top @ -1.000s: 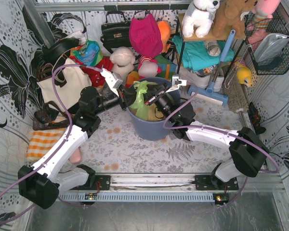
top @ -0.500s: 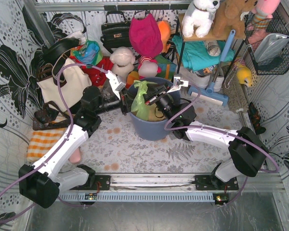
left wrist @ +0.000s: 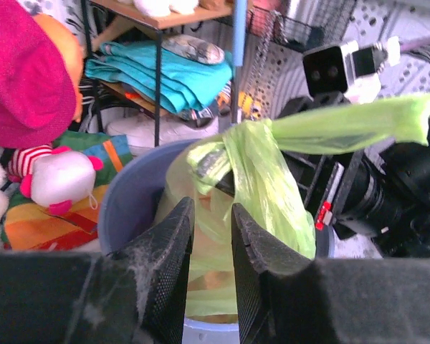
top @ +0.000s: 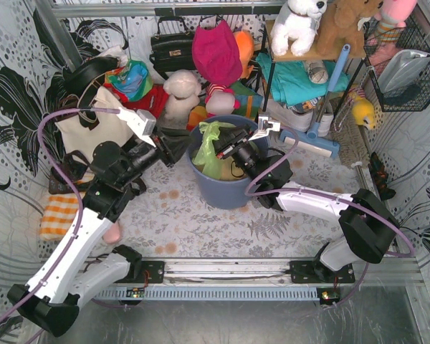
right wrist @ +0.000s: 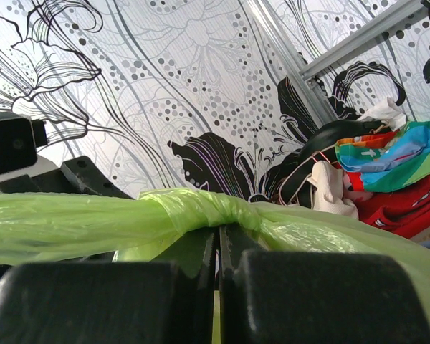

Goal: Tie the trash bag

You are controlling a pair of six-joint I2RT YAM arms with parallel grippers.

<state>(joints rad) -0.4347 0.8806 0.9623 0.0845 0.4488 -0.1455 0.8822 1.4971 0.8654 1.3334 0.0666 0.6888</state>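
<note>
The left arm is drawing back to the left: a second ago its left gripper (top: 178, 148) was at the rim of the blue-grey bin (top: 222, 190), and now it is hanging just beside the bin, apart from it. In the left wrist view its jaws are standing narrowly parted with nothing between them, pointing at the trash bag (left wrist: 265, 186).

The right gripper (top: 219, 151) is staying where it was, over the bin's mouth, its jaws pressed together and pinching a twisted strand of the bag's green film (right wrist: 201, 211).

The trash bag (top: 209, 147) is sitting inside the bin on the counter (top: 201, 222), its gathered top rising above the rim.
</note>
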